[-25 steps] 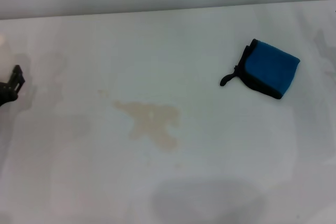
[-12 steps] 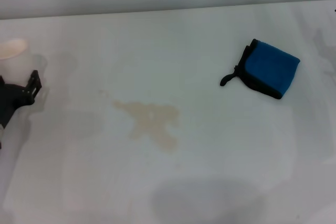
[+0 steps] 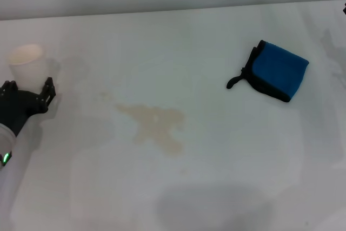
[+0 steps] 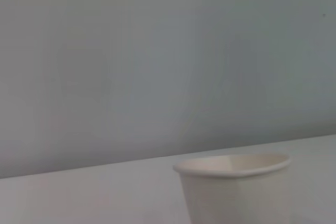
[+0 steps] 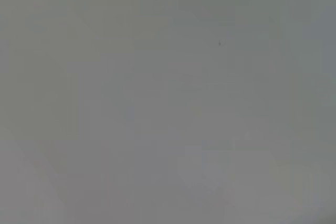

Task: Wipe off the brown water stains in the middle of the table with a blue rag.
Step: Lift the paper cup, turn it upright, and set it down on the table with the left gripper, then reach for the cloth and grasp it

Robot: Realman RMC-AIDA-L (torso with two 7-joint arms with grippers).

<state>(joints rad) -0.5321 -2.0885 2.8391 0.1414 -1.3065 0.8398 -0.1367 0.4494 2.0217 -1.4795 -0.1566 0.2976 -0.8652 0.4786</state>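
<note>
- We see the brown water stains (image 3: pixel 155 125) as a pale tan, ragged patch with faint specks trailing off, lying in the middle of the table (image 3: pixel 216 177), a smooth, plain white top.
- The blue rag (image 3: pixel 278 71) lies folded flat toward the far right, well apart from the stain. It is a bright blue square with black trim and a short black loop tail, and nothing touches it.
- We judge the task not yet begun: the rag must first be picked up, which calls for an arm to come down over it and pinch a folded edge.
- Our left gripper (image 3: pixel 28 97) sits at the left edge with its black fingers closed around a white paper cup (image 3: pixel 26 62).
- The right gripper is not visible, and its wrist view shows only a blank grey surface.
</note>
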